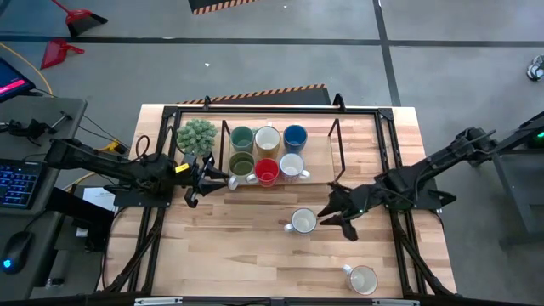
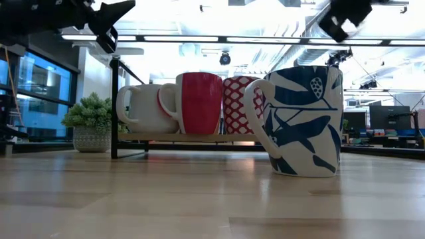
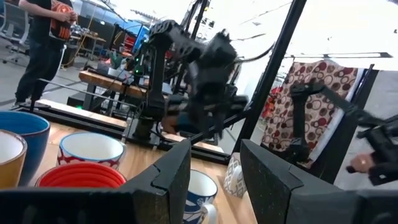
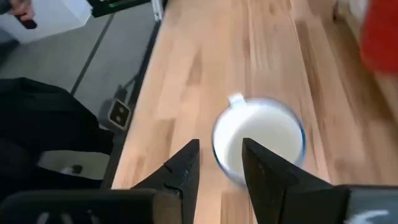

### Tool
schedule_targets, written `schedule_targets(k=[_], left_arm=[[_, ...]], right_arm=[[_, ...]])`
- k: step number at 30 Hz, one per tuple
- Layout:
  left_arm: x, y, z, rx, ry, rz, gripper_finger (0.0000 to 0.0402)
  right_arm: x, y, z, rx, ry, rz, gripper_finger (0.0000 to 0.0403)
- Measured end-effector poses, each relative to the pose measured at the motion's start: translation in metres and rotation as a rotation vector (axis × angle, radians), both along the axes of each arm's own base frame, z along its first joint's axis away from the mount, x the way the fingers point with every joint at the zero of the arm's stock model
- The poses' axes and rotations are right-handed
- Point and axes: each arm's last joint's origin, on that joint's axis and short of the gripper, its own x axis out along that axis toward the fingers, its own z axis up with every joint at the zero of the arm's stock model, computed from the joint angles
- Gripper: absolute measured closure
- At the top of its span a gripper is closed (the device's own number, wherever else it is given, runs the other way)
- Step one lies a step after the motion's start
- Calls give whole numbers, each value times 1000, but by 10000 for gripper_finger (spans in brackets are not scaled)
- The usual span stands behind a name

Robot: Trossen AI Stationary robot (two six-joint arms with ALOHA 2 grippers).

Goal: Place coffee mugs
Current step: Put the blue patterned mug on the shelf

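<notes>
Right gripper (image 1: 333, 212) hovers part-open, empty, just beside blue-patterned mug (image 1: 303, 222) on table (image 1: 238, 255), apart from six on rack (image 1: 336, 157). Risk: my fingertip clips rim, tips mug. Left gripper (image 1: 206, 180) waits beside rack.

No text, label or number is legible on anything here.
</notes>
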Motion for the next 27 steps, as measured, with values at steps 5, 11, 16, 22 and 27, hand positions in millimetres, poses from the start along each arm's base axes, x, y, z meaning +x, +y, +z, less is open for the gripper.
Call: schedule_targets(k=[5, 11, 16, 22, 27], left_arm=[[0, 0, -2, 3, 24, 0, 273], [0, -1, -3, 4, 34, -8, 273], [0, -4, -4, 5, 36, -30, 273], [-1, -9, -4, 9, 41, -64, 273], [-2, -12, -4, 50, 36, -78, 273]], right_arm=[[25, 12, 23, -102, 54, 51, 313], [48, 13, 22, -201, 284, -19, 303], [72, 3, 6, -204, 403, -90, 273], [87, -8, -20, -195, 527, -129, 238], [94, -12, -32, -204, 569, -142, 234]])
